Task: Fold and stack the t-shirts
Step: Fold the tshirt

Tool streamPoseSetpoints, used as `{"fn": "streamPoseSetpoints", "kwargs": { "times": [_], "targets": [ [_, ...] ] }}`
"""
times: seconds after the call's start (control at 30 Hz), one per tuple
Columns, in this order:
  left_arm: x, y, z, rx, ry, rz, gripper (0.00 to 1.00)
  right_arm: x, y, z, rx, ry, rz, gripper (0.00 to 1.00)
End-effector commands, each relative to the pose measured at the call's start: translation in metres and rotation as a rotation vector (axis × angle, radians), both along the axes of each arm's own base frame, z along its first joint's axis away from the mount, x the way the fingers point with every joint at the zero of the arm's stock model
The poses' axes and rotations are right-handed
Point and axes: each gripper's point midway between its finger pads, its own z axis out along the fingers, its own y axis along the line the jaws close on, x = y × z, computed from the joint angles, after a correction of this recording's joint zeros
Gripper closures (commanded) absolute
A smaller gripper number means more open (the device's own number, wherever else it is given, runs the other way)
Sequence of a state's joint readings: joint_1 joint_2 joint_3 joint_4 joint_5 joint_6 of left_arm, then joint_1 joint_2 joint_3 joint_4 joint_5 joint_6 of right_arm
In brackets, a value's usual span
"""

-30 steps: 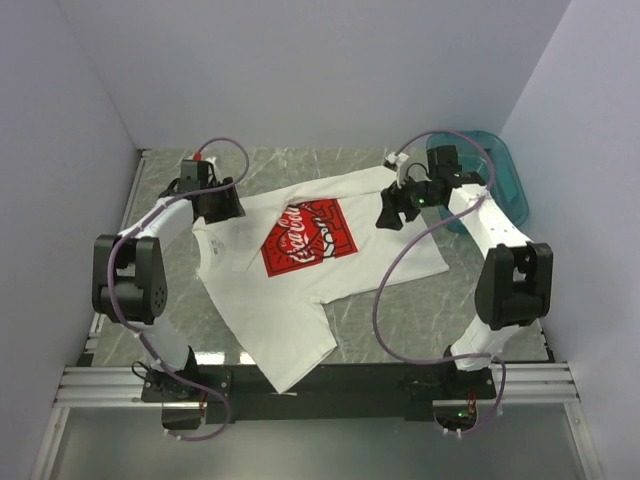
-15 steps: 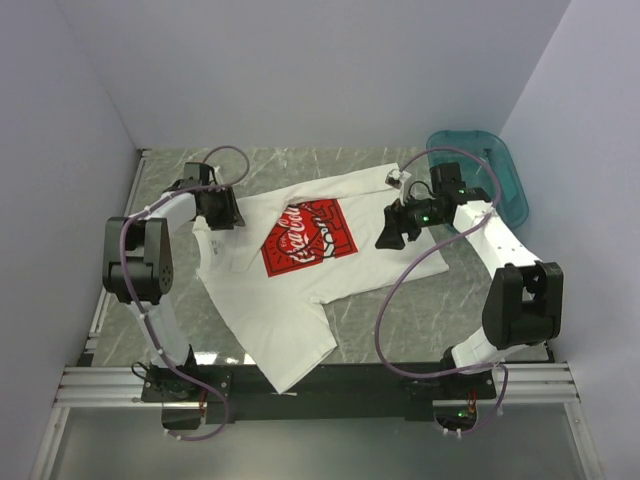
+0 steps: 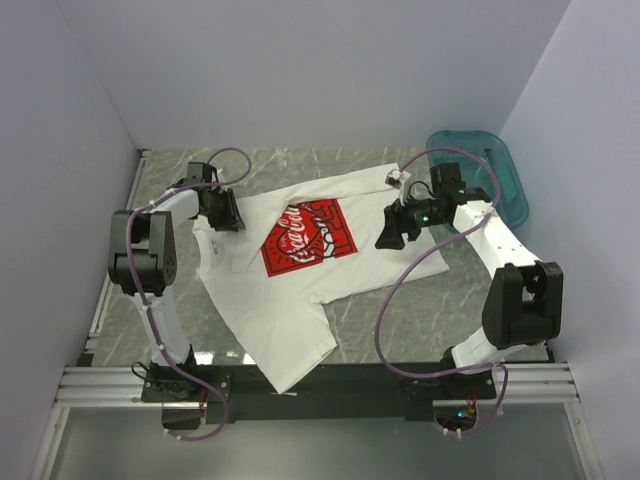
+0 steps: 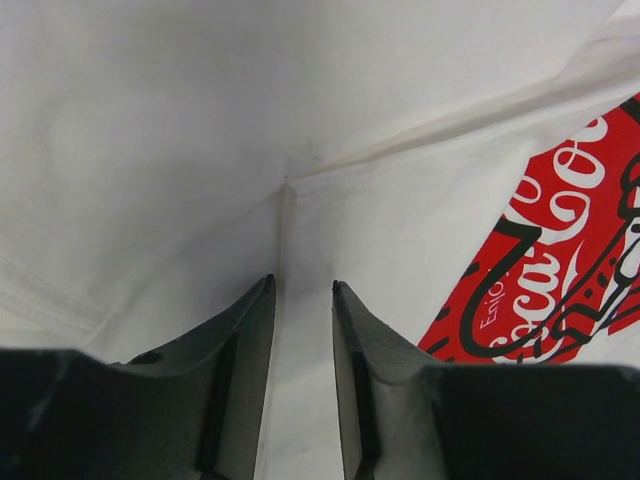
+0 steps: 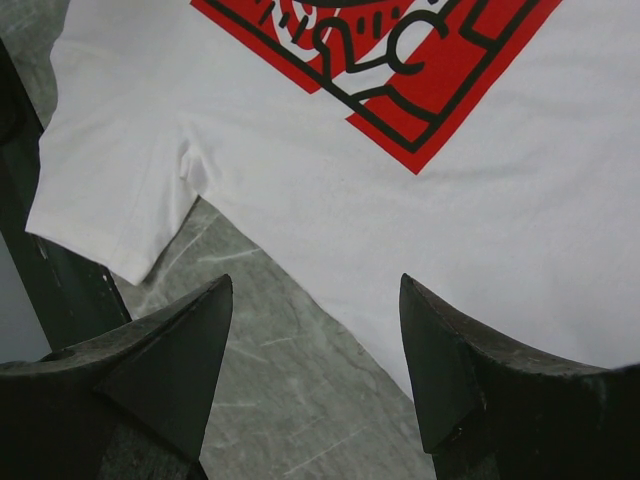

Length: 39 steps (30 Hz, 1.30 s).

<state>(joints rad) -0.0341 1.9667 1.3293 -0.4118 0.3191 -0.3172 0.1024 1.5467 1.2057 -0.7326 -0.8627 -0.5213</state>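
We see one white t-shirt [image 3: 290, 320] spread flat on the table [image 3: 420, 310], its red print [image 3: 310, 238] facing up. It lies beside the teal basin [image 3: 505, 180], and its closest edge is near the basin but apart from it. The print sits near the middle of the shirt. One corner of the cloth reaches the table edge far from the basin.

The left tool [image 3: 228, 215] is down on the shirt's edge on the side away from the basin, beyond the print. In its wrist view the left tool [image 4: 303, 285] has its fingers [image 4: 255, 330] narrowly apart with their tips on white cloth. A seam [image 4: 283, 230] runs into the gap between them. Part of the print shows on the basin side of the gap.

The right tool [image 3: 390, 232] hangs over the shirt between the print and the basin. From its wrist camera we see the right tool [image 5: 315, 285] with its fingers [image 5: 180, 340] spread wide and nothing between them. Under them the shirt's edge crosses the bare marble, with a sleeve [image 5: 110, 200] to one side.
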Motion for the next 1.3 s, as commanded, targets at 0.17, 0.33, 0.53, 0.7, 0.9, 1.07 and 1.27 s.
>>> {"fn": "streamPoseSetpoints", "kwargs": {
  "times": [0.17, 0.33, 0.53, 0.7, 0.9, 1.07, 1.27],
  "targets": [
    [0.003, -0.006, 0.001, -0.002, 0.001, -0.028, 0.69, -0.002, 0.002, 0.007, 0.023, -0.013, 0.010, 0.26],
    [-0.003, -0.014, -0.003, 0.012, 0.016, -0.055, 0.80, -0.001, 0.001, 0.008, 0.025, -0.014, 0.006, 0.26],
    [-0.002, -0.016, 0.008, 0.037, -0.014, -0.054, 0.99, -0.002, 0.000, 0.007, 0.024, -0.009, 0.004, 0.26],
    [-0.002, -0.016, 0.028, 0.080, -0.065, -0.049, 0.99, -0.001, -0.001, 0.007, 0.024, -0.015, 0.003, 0.26],
    [-0.014, -0.033, 0.055, 0.067, -0.138, -0.104, 0.99, -0.002, -0.001, 0.007, 0.023, -0.009, 0.002, 0.26],
    [-0.033, -0.065, 0.070, 0.033, -0.185, -0.241, 0.99, -0.001, -0.001, 0.007, 0.021, -0.012, 0.000, 0.26],
    [-0.080, -0.129, 0.060, -0.035, -0.163, -0.534, 0.73, 0.000, -0.002, 0.007, 0.017, -0.013, -0.002, 0.26]
  ]
}}
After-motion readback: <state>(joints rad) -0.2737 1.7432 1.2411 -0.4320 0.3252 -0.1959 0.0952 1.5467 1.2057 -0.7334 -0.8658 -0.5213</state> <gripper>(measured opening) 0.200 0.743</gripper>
